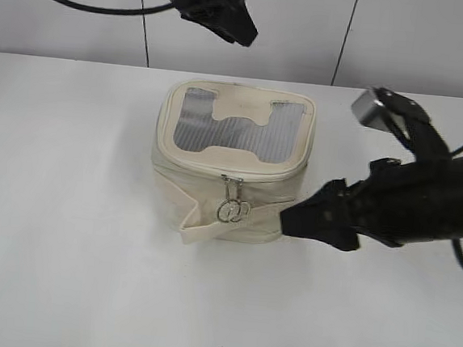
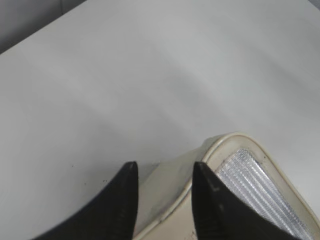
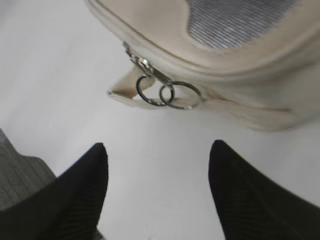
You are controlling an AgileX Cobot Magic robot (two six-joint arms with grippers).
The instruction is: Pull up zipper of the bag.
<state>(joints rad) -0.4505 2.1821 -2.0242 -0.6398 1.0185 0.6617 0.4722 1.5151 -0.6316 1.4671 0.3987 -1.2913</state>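
Bag point(image 1: 230, 167) sits mid tabletop point(image 1: 64, 232), zipper point(image 1: 232, 209) rings dangling off its near face. Right claw point(image 3: 157, 165) is wide and empty, just near the rings. Left claw point(image 2: 162, 187) hangs part open, high up near the far-right corner. I'd pinch one ring squarely, left bracing the bag.

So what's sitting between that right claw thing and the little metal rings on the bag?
Nothing: the right wrist view shows only bare white table between the open right end effector and the zipper rings.
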